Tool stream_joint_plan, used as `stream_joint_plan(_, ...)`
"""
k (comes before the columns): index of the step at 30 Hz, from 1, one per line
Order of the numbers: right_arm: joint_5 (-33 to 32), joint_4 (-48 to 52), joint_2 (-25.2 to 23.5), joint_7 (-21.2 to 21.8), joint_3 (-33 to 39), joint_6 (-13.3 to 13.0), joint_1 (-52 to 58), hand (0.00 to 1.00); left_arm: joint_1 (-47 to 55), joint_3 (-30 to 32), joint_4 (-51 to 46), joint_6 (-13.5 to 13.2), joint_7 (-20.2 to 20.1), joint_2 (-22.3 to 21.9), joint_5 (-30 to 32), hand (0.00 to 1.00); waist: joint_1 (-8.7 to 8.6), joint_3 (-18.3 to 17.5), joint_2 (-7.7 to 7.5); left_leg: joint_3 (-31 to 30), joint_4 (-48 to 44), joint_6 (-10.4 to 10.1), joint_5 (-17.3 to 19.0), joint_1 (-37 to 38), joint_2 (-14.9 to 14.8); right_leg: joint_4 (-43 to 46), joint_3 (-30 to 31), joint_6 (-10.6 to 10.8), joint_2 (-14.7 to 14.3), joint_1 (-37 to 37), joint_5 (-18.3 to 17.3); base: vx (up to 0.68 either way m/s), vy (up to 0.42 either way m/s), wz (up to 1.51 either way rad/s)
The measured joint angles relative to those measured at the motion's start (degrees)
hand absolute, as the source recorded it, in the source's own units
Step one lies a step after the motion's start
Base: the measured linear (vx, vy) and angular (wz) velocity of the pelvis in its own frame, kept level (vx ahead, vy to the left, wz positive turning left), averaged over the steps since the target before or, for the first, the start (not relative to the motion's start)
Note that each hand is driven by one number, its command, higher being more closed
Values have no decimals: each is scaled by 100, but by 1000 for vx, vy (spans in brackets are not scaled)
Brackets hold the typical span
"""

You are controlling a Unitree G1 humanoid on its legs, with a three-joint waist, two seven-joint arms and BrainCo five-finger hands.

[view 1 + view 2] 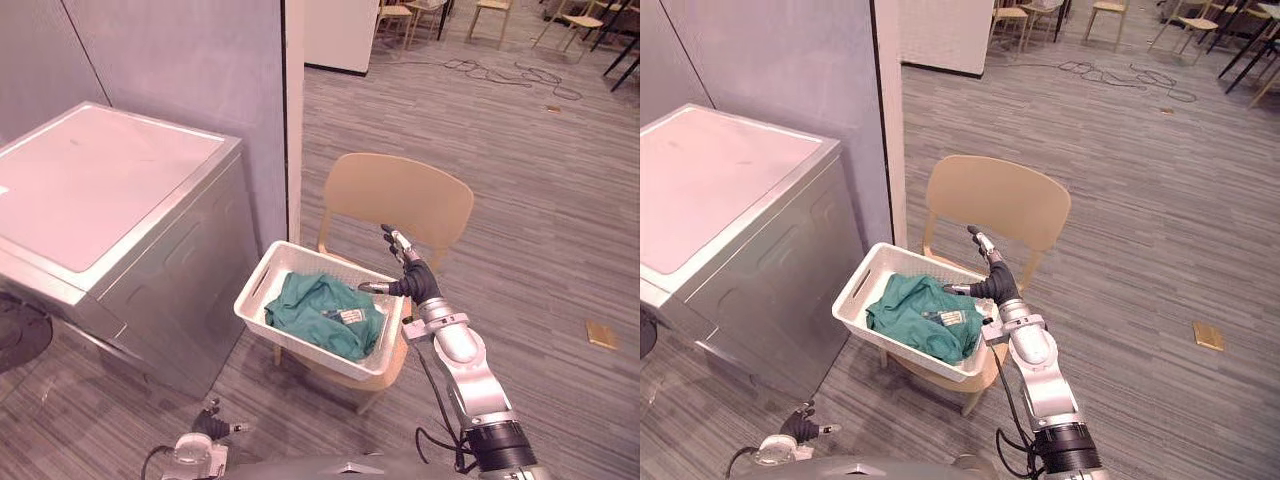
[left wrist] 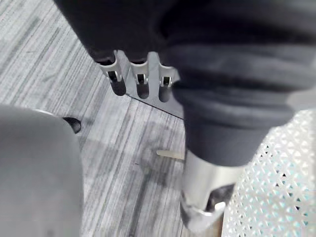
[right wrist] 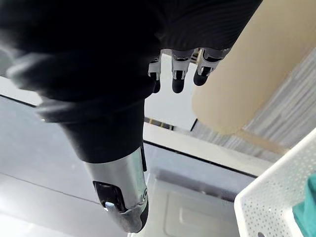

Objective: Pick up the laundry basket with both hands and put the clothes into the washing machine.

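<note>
A white laundry basket (image 1: 256,287) holding green clothes (image 1: 325,312) rests on the seat of a tan chair (image 1: 400,200). My right hand (image 1: 412,278) is open at the basket's right rim, fingers straight up and thumb reaching over the rim. In the right wrist view the fingers (image 3: 178,74) stand straight before the chair back (image 3: 247,74), with a basket corner (image 3: 269,202) beside the thumb. My left hand (image 1: 212,426) hangs low, below and left of the basket, open. Past its fingers (image 2: 140,79) the left wrist view shows basket mesh (image 2: 276,187). The silver washing machine (image 1: 100,190) stands to the left, lid down.
A grey partition wall (image 1: 180,60) rises behind the washer, close to the chair. A dark round object (image 1: 20,335) lies on the floor at far left. A small tan piece (image 1: 601,334) lies on the floor to the right. More chairs (image 1: 395,15) and a cable (image 1: 500,72) are far back.
</note>
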State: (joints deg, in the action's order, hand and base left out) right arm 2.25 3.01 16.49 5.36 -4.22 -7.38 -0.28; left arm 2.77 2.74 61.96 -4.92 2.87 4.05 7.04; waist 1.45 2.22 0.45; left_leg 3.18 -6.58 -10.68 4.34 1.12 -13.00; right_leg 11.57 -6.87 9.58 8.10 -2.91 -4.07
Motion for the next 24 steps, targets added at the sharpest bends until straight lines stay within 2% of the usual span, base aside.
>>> stream_joint_plan(2, 33, 2, -11, 68, -33, -2, 0, 0, 10, 79, -19, -3, -23, 24, 59, 0, -6, -13, -55, 30, 0, -2, -2, 49, 10, -70, 31, -29, 3, 60, 44, -40, 8, -6)
stream_joint_plan(5, 62, 2, -18, 187, -373, -3, 42, 0, 7, 117, -65, -14, -70, 159, 198, 0, -1, -36, -231, 68, 6, -9, -8, -38, 27, -274, 32, -41, 24, 54, 162, -79, 33, -4)
stream_joint_plan(7, 323, 7, -14, 194, -445, -4, 64, 0, -19, 96, -73, -17, -73, 211, 276, 0, -3, -49, -354, 40, 13, -3, -60, -156, 68, -269, 23, -38, 67, -52, 201, -71, 34, 8)
stream_joint_plan(9, 481, 29, 32, 193, -444, -8, 39, 0, -81, 33, -72, -21, -74, 266, 331, 0, 6, 26, -373, -25, -39, 14, -103, -295, 124, -84, 7, -35, 130, -226, 173, -53, 14, 13)
stream_joint_plan(10, 499, 29, 125, 193, -470, -16, -37, 0, -165, -62, -73, -19, -71, 268, 332, 0, 20, 117, -442, -56, -95, 29, -132, -361, 179, 127, 5, -31, 197, -338, 108, -90, 17, 23)
stream_joint_plan(12, 569, 27, 346, 186, -521, -26, -178, 0, -317, -202, -85, -21, -71, 263, 336, 0, 21, 342, -459, -183, -329, 46, -114, -580, 274, 481, -30, -22, 315, -528, -23, -132, 17, 29)
stream_joint_plan(14, 1059, -34, 707, 198, -876, -34, -540, 0, -544, -339, -123, -19, -62, 261, 337, 0, 26, 719, -404, -343, -682, 39, -82, -943, 352, 919, -69, -37, 430, -859, -147, -172, -4, 25)
stream_joint_plan(15, 1209, -102, 757, 197, -970, -49, -616, 0, -597, -362, -133, -19, -53, 264, 337, 0, 33, 784, -405, -367, -755, 35, -79, -1047, 359, 997, -94, -42, 454, -956, -180, -232, -27, 36)
stream_joint_plan(16, 1650, -452, 777, 196, -1207, -75, -798, 0, -672, -409, -207, -14, -23, 274, 331, 0, 60, 913, -411, -503, -843, 20, -91, -1259, 372, 1188, -175, -69, 478, -1130, -269, -180, -30, 28)
stream_joint_plan(19, 2280, -930, 808, 205, -1489, -88, -959, 0, -682, -419, -367, -31, 58, 269, 327, 0, 156, 1015, -435, -588, -831, -5, -101, -1348, 383, 1332, -220, -64, 504, -1238, -347, -119, -29, 18)
stream_joint_plan(21, 2645, -1169, 950, 198, -1670, -111, -1160, 0, -690, -449, -435, -48, 67, 270, 317, 0, 157, 1089, -434, -645, -831, -23, -131, -1444, 420, 1391, -271, -104, 554, -1332, -384, -89, -2, 16)
stream_joint_plan(23, 3352, -1583, 1095, 150, -1804, -139, -1590, 0, -727, -450, -508, -76, 88, 287, 257, 0, 178, 1225, -432, -647, -838, -15, -175, -1534, 433, 1409, -274, -103, 573, -1427, -348, -69, 30, 2)
stream_joint_plan(24, 3445, -1724, 1128, 145, -1806, -135, -1728, 0, -758, -452, -502, -71, 125, 289, 205, 0, 185, 1256, -430, -649, -840, -9, -195, -1590, 435, 1419, -274, -111, 576, -1467, -337, -46, 24, -1)
